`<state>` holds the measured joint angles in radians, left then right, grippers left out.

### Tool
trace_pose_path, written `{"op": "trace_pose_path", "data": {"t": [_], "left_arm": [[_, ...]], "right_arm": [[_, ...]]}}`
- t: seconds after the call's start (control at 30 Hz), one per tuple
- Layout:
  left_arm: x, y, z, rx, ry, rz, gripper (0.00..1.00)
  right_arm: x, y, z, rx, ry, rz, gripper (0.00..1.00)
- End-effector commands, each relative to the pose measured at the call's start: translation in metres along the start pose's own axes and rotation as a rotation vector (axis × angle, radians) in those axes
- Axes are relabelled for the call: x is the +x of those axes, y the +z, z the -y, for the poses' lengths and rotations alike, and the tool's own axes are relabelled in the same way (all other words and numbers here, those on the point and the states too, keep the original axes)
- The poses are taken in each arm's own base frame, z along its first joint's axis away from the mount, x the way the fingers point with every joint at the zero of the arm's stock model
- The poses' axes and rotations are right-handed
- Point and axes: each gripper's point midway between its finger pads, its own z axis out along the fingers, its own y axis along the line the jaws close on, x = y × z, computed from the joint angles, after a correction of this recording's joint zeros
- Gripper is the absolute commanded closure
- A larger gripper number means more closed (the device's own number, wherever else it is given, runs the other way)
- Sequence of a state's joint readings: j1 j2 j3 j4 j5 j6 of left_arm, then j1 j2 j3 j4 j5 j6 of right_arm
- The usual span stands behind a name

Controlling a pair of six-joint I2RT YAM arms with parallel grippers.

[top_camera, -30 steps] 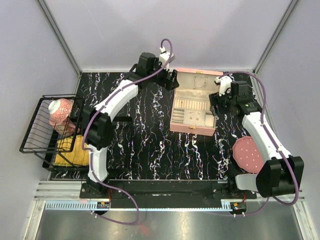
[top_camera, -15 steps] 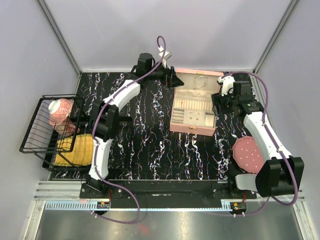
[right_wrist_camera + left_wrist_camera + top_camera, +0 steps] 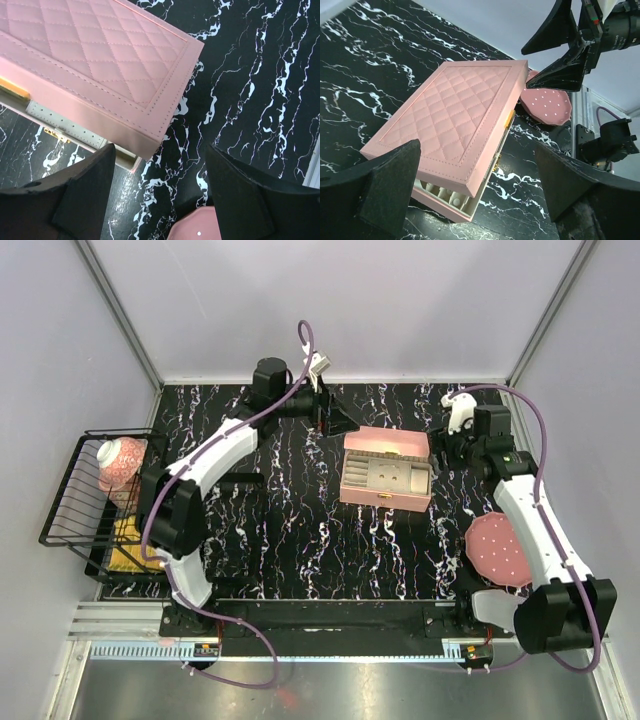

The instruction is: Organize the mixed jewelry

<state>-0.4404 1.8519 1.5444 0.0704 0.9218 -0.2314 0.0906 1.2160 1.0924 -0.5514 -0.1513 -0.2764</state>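
Observation:
The pink quilted jewelry box [image 3: 385,490] sits mid-table with its lid [image 3: 387,441] tilted partway down over the base. My left gripper [image 3: 338,420] is open and empty, just behind and left of the lid. In the left wrist view the lid [image 3: 455,115] hangs over the cream compartments [image 3: 442,192], between my open fingers [image 3: 385,185]. My right gripper [image 3: 446,450] is open and empty beside the box's right end; its view shows the lid corner [image 3: 90,55]. No loose ring or chain shows in any view.
A round pink dotted disc [image 3: 497,548] lies at the right, also in the left wrist view [image 3: 545,102] and the right wrist view [image 3: 200,227]. A black wire basket [image 3: 70,495] with a pink-white jar [image 3: 120,462] and yellow cloth [image 3: 122,535] stands at the left edge.
The box lid has swung from open to tilted down over the base. My left gripper moved nearer. My right gripper drew slightly back to the right.

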Motion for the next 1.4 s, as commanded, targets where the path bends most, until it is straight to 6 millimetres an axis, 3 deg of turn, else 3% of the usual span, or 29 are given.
{"op": "trace_pose_path", "data": {"t": [0.0,0.03,0.1,0.17,0.3,0.37,0.5,0.57,0.7,1.0,1.17,1.3,1.37], "left_arm": [[-0.014,-0.015,0.025,-0.064,0.090,0.021,0.01],[-0.007,-0.015,0.018,-0.126,0.106,-0.004,0.01],[0.005,-0.005,0.024,-0.165,0.149,-0.047,0.01],[0.019,0.000,0.013,-0.246,0.188,-0.102,0.01],[0.036,0.024,0.015,-0.280,0.240,-0.178,0.01],[0.052,0.032,0.008,-0.321,0.260,-0.231,0.01],[0.084,0.057,0.016,-0.353,0.347,-0.314,0.01],[0.100,0.062,0.006,-0.402,0.376,-0.366,0.01],[0.122,0.077,0.003,-0.437,0.429,-0.424,0.01],[0.190,0.072,-0.001,-0.467,0.411,-0.569,0.01],[0.225,0.064,-0.003,-0.474,0.390,-0.640,0.01],[0.244,0.059,0.001,-0.485,0.419,-0.688,0.02],[0.244,0.055,0.004,-0.488,0.413,-0.687,0.02]], "right_arm": [[-0.008,-0.018,0.002,0.016,-0.016,0.045,0.22],[-0.009,-0.021,0.002,0.019,-0.018,0.052,0.22],[-0.011,-0.027,0.003,0.031,-0.019,0.062,0.22],[-0.011,-0.031,0.003,0.036,-0.021,0.066,0.22],[-0.012,-0.046,0.003,0.052,-0.032,0.082,0.22],[-0.011,-0.050,0.004,0.061,-0.037,0.086,0.22],[-0.011,-0.060,0.009,0.095,-0.038,0.092,0.22],[-0.011,-0.063,0.011,0.111,-0.039,0.092,0.22],[-0.008,-0.069,0.015,0.143,-0.043,0.090,0.22],[-0.004,-0.088,0.019,0.184,-0.063,0.109,0.22],[0.001,-0.088,0.018,0.182,-0.077,0.096,0.22],[0.002,-0.088,0.019,0.185,-0.082,0.095,0.22],[0.002,-0.089,0.020,0.187,-0.081,0.097,0.22]]}}
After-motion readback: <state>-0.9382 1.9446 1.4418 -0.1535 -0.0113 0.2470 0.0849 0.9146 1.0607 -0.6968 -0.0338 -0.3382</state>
